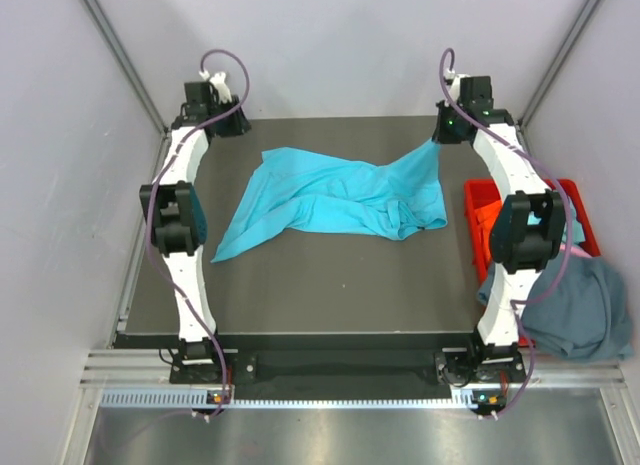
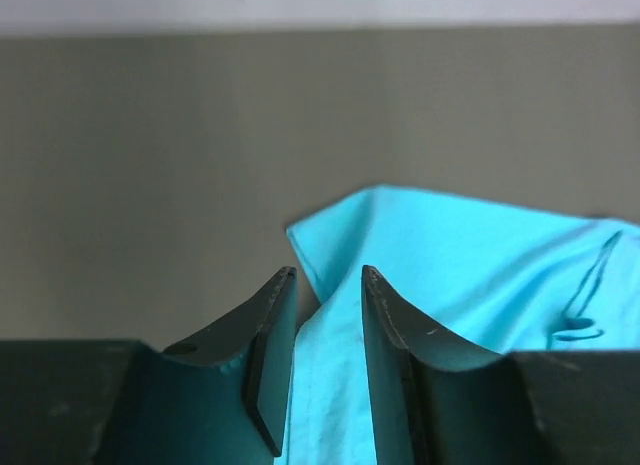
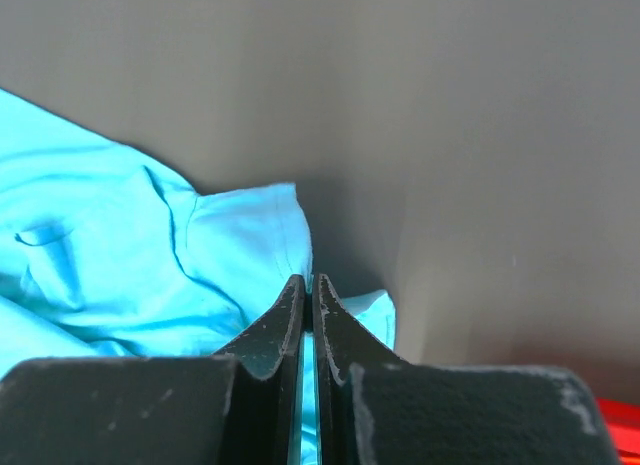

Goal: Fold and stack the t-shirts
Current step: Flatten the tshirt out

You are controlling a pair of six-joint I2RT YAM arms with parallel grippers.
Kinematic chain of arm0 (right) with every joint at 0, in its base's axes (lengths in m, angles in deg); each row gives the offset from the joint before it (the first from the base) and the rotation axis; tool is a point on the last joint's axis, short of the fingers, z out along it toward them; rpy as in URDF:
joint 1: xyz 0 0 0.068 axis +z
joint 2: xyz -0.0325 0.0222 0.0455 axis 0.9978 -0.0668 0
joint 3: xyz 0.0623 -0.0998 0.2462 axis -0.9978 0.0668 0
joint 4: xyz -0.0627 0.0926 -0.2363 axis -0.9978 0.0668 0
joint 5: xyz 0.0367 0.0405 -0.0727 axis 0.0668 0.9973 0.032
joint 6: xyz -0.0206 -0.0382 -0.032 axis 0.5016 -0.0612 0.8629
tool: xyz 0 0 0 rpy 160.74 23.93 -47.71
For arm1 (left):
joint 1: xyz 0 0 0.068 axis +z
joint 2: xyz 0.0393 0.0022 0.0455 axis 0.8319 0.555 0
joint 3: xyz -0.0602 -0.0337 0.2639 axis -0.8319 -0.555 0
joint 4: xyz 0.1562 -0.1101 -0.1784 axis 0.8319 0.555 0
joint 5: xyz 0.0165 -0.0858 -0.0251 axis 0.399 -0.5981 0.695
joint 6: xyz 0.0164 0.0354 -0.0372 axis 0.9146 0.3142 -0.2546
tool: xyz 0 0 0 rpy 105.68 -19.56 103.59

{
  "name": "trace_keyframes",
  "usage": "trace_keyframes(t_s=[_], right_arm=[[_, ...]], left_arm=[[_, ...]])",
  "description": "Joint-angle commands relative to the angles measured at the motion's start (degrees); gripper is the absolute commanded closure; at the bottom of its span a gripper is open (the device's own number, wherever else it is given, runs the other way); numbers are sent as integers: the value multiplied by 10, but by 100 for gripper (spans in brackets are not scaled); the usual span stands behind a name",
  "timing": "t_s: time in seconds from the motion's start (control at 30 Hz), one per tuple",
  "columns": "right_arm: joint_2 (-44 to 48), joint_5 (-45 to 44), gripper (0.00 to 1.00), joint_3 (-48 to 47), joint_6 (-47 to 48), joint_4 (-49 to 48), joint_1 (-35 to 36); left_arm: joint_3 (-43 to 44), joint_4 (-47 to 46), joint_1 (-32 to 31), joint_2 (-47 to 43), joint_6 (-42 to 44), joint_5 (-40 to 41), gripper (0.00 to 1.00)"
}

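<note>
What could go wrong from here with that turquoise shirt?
The left gripper has its jaws apart, so only the right gripper pinches the turquoise shirt; a pull could drag it crooked. It lies bunched, so a fold may come out uneven. The grey shirt beside the right arm might snag.

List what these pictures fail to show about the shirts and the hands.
Top view: the right arm covers part of the red bin, so its contents cannot be counted.
Top view: slate blue-grey t-shirt partly behind that arm; its shape is unclear.
Left wrist view: whether the turquoise t-shirt touches the open left hand; depth unreadable.
Right wrist view: how much cloth the shut right hand pinches; its fingers hide it.
</note>
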Motion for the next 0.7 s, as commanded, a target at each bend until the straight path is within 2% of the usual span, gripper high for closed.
trace_keyframes(t_s=[0.0, 0.1, 0.47, 0.67], right_arm=[[-2, 3, 100, -6, -4, -9, 7], [-7, 1, 100, 1, -2, -10, 10], [-17, -17, 100, 14, 7, -13, 19], [-18, -18, 100, 20, 9, -13, 19]], left_arm=[[49, 8, 9, 53, -38, -45, 62], [101, 13, 9, 108, -50, -52, 63], [122, -7, 9, 167, -68, -65, 52], [137, 0, -2, 192, -46, -30, 51]])
